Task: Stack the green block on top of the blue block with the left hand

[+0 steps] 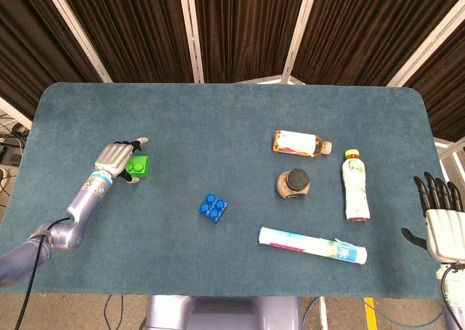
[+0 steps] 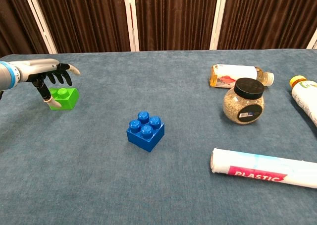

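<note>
The green block (image 1: 140,166) (image 2: 65,97) lies on the table's left side. My left hand (image 1: 118,158) (image 2: 48,75) hovers over its left half with fingers spread and curved down around it; the thumb tip sits at the block's near side, and no firm grip shows. The blue block (image 1: 213,207) (image 2: 145,131) sits near the table's middle, well to the right of the green one, studs up. My right hand (image 1: 441,219) hangs open off the table's right edge, fingers pointing forward, holding nothing.
On the right half lie an amber bottle (image 1: 299,143) on its side, a black-lidded jar (image 1: 293,184), a white bottle with a yellow cap (image 1: 354,185), and a plastic-wrapped roll (image 1: 312,245) near the front edge. Blue cloth covers the table (image 1: 232,112).
</note>
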Robot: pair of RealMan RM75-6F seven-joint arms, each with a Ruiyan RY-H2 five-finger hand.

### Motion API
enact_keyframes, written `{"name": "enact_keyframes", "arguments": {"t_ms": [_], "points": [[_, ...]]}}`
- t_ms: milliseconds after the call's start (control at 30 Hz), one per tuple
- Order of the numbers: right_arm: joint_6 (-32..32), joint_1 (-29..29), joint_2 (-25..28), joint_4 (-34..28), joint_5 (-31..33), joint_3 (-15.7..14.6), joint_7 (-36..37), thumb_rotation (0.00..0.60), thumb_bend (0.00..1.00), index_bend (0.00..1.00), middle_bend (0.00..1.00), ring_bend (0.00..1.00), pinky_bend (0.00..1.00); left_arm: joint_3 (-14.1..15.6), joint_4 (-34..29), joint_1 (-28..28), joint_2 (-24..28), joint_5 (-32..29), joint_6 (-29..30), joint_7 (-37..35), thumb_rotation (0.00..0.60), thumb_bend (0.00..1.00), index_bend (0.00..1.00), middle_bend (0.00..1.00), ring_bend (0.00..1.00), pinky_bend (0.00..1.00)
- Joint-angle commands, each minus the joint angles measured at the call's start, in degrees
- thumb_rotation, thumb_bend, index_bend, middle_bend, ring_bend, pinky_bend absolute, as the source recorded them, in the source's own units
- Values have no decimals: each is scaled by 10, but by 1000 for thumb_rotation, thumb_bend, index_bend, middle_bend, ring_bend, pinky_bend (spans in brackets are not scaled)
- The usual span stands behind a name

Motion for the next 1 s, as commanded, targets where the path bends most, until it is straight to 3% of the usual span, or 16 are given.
{"name": "enact_keyframes", "arguments": {"t_ms": [33, 233, 400, 600, 767, 867, 1000], "points": [[-2, 0, 0, 1, 3, 0, 2, 600, 0, 0, 0, 0, 0, -2, 11, -6, -10, -12, -2, 9, 600, 1, 237, 353, 317, 301], [-4, 1, 1, 0, 5, 1, 2, 600, 0, 0, 0, 0, 0, 0, 11, -9, -11, -34, 3, 40, 600, 20, 405, 493, 443, 398], [-2, 1, 1, -2, 5, 0, 3, 600, 0, 0, 0, 0, 0, -3, -16, -6, 3, -47, 17, 54, 600, 23, 432, 516, 461, 411], [-2, 1, 2, -4, 7, 1, 4, 600, 0, 0, 0, 0, 0, -6, -128, 4, 58, -12, 67, 49, 600, 23, 434, 516, 461, 411], [-1, 0, 4, -7, 6, 1, 7, 600, 0, 0, 0, 0, 0, 2, -258, 9, 111, 37, 110, 66, 600, 24, 436, 517, 461, 411], [-1, 0, 5, -7, 7, 1, 10, 600, 0, 0, 0, 0, 0, 10, -325, 2, 130, 61, 117, 89, 600, 23, 439, 518, 461, 410], [1, -1, 6, -7, 7, 2, 12, 600, 0, 0, 0, 0, 0, 21, -368, -13, 131, 80, 115, 129, 600, 24, 451, 520, 463, 411]]}}
